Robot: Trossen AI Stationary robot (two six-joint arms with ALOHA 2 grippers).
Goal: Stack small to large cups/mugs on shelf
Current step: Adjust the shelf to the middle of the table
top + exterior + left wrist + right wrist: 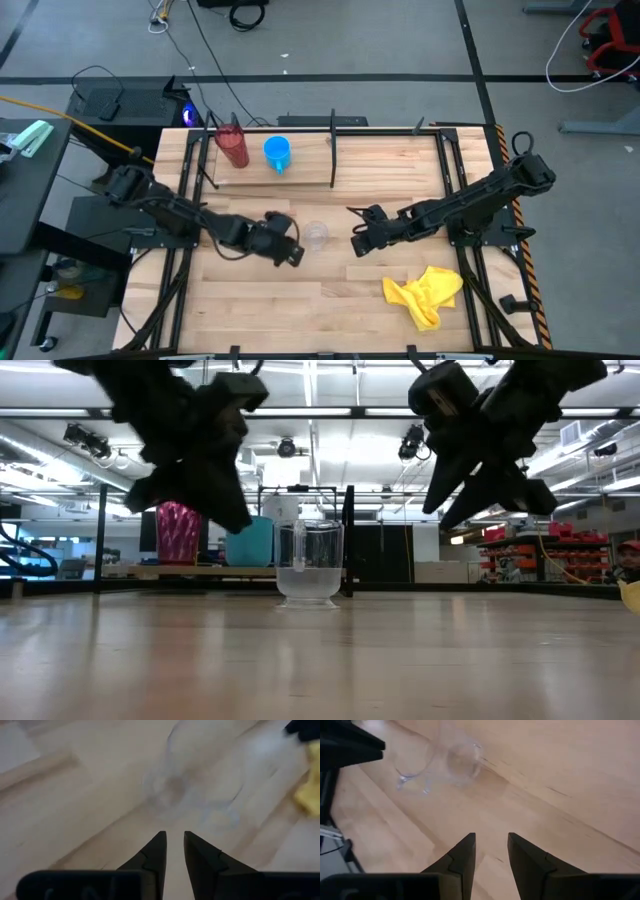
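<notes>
The clear cup point(316, 236) sits upright on the bare table point(300, 310) right in the middle, between the two grippers, touching neither; the red tumbler point(233, 147) and blue cup point(277, 153) are already up on the shelf point(333, 150) at about 11 o'clock from it, side by side, red on the outside and blue next to it; so I'd say two of three are placed and the small one is the last to go.

Left gripper point(291, 251) hovers just beside the cup at its 8 o'clock, fingers nearly together with only a thin gap and nothing in them; right gripper point(361, 243) is a little farther off at the cup's 3 o'clock, fingers parted a bit more, also empty; in the low view both hang above the tabletop, not down at cup height.

Next move, my guess: one arm has to spread its fingers wider than the cup, drop down around it, pinch gently since it's thin see-through plastic and looks easy to tip or squash, then carry it to the free shelf spot at the blue cup's 3 o'clock.

Yellow cloth point(426, 293) at 5 o'clock is well apart, not in the way.
</notes>
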